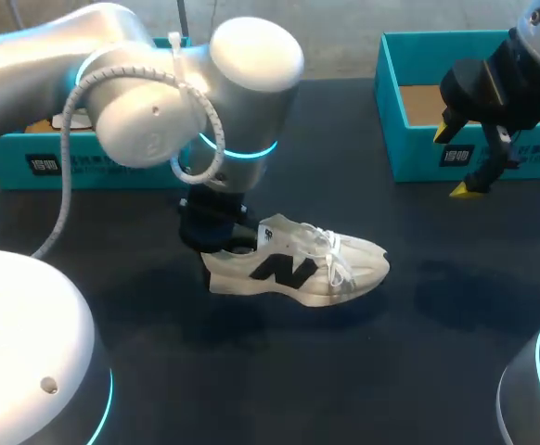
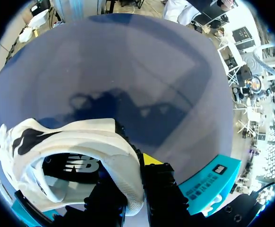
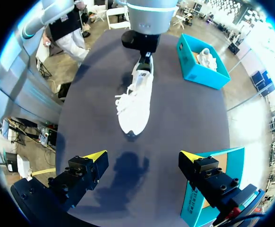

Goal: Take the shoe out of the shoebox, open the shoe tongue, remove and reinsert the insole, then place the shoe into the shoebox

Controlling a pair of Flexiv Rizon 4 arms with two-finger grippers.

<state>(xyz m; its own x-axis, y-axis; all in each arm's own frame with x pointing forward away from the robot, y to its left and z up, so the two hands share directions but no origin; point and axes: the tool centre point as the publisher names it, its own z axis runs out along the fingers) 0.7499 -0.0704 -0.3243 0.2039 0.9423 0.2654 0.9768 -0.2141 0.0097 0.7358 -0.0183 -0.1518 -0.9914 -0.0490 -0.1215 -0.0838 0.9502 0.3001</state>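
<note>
My left pincer (image 2: 128,201) is clamped on the heel rim of the shoe (image 1: 298,269), which hangs just above the table (image 1: 251,371), so I judge the first step done and the rest to do. Only my left wrist view looks inside the shoe: the insole (image 2: 73,165) sits in place. Past the shoe's toe my right pincer (image 3: 143,156) hangs wide open and empty, with a box (image 1: 418,153) beyond it.

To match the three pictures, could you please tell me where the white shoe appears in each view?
Head view: the shoe is at the middle, toe to the right, heel under the left claw.
Left wrist view: the shoe's heel rim sits between the left claw's fingers.
Right wrist view: the shoe is ahead of the open right claw, toe towards it.
Shared landmark: the left claw on the heel.
</note>
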